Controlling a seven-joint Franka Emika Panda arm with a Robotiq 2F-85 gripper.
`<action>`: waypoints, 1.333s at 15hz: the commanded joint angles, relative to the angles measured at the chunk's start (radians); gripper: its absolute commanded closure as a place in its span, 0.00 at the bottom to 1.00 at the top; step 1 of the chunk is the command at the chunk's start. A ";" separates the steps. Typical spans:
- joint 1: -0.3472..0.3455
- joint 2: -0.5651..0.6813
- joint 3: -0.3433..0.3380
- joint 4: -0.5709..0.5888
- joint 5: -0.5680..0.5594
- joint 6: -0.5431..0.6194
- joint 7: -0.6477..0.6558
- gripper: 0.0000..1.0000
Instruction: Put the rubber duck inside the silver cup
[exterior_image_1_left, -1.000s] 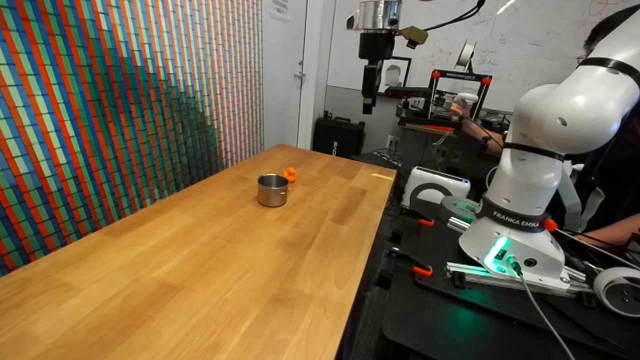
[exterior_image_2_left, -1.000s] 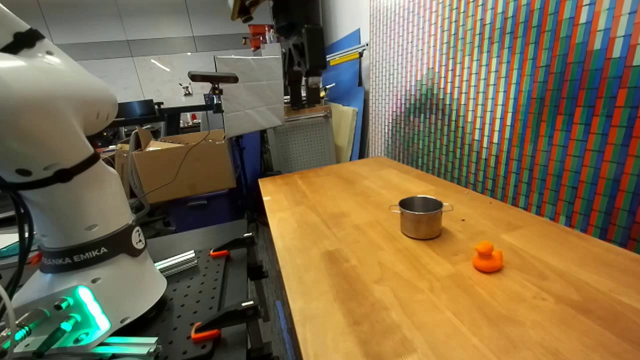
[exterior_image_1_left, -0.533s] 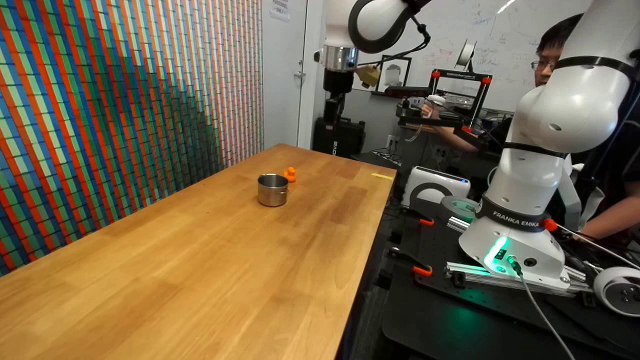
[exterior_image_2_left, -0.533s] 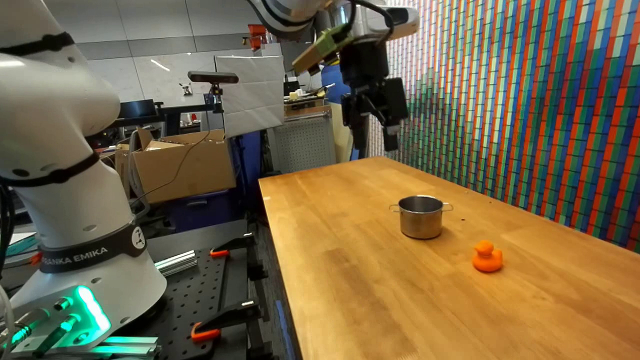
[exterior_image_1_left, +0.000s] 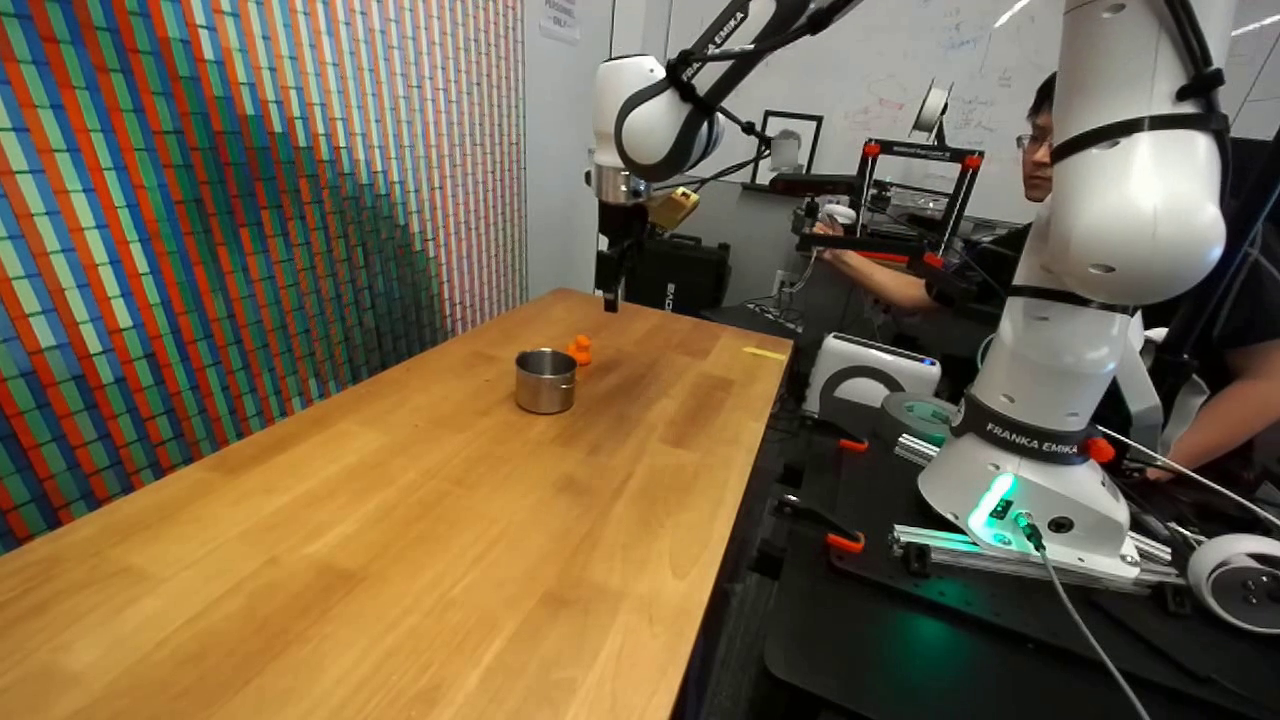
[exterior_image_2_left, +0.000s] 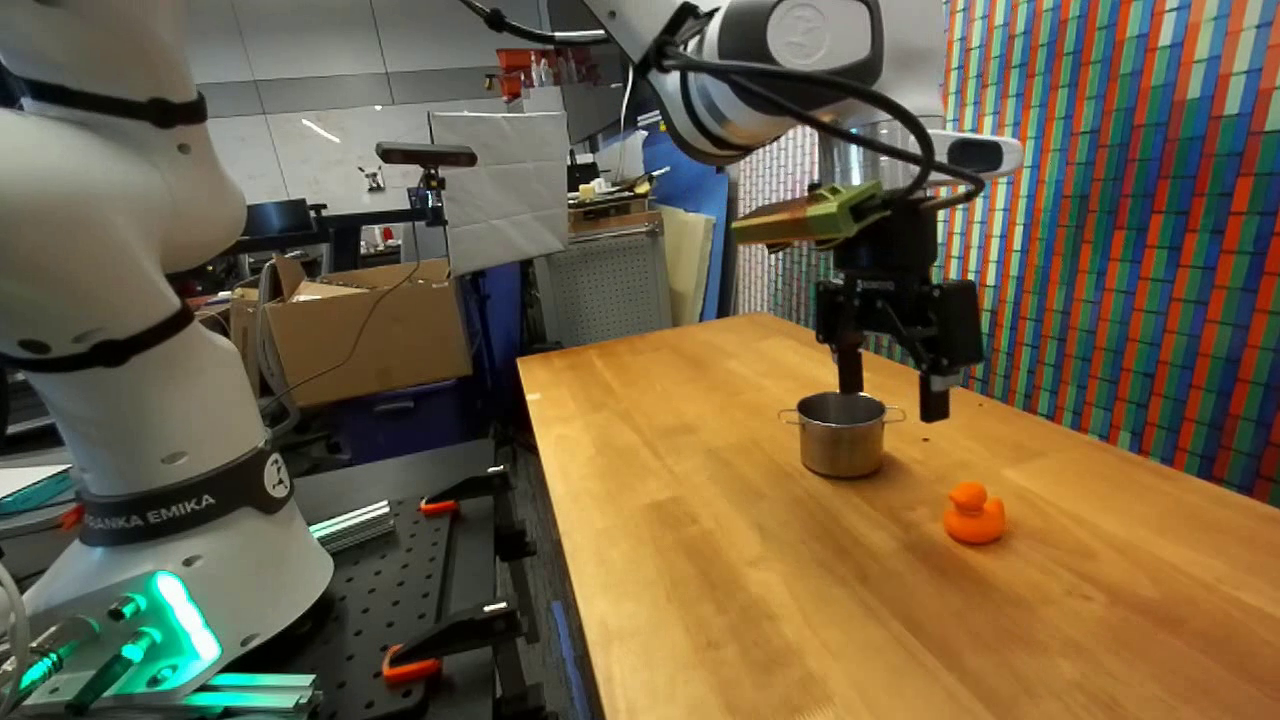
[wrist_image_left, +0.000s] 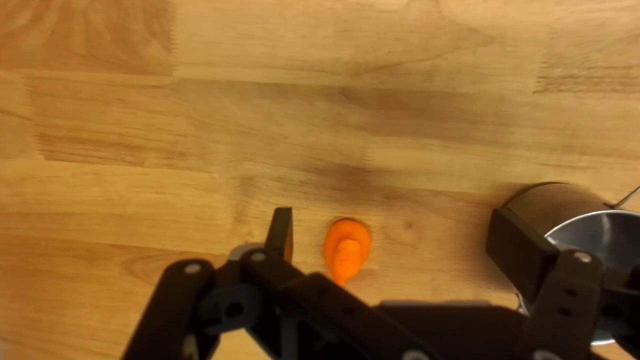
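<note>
While the duck (exterior_image_2_left: 974, 516) stands upright on the counter (exterior_image_2_left: 720, 600): the goal is unmet, since it is outside the cup (exterior_image_2_left: 841, 445), near it, with a gap showing between the two in the wrist view.
Cup: upright on the same counter, open end up, so it looks ready to take the duck; its floor is hard to make out.
Tool (wrist_image_left: 401, 235): fingers spread well apart, nothing pinched; it hangs above the counter, pointing down. From the wrist, the duck appears between the fingertips, closer to one of them, while the other blocks part of the cup from sight. Whether that finger would clear the cup on the way down, I cannot tell.
Duck's trip so far: not begun; judging by how things lie, only the approach looks to be in hand.
Duck's trip left: probably all of it, meaning line the tool up over the duck, lower, close on its body, lift higher than the cup's top, carry across and let go inside.
Cup's part left: just to stay standing; a knock from the nearby finger could set the job back.
</note>
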 joint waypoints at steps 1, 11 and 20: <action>-0.005 0.165 -0.008 0.164 0.007 0.012 -0.002 0.00; -0.004 0.412 -0.002 0.361 0.021 0.059 0.007 0.27; -0.017 0.426 0.017 0.338 0.064 0.082 -0.011 0.81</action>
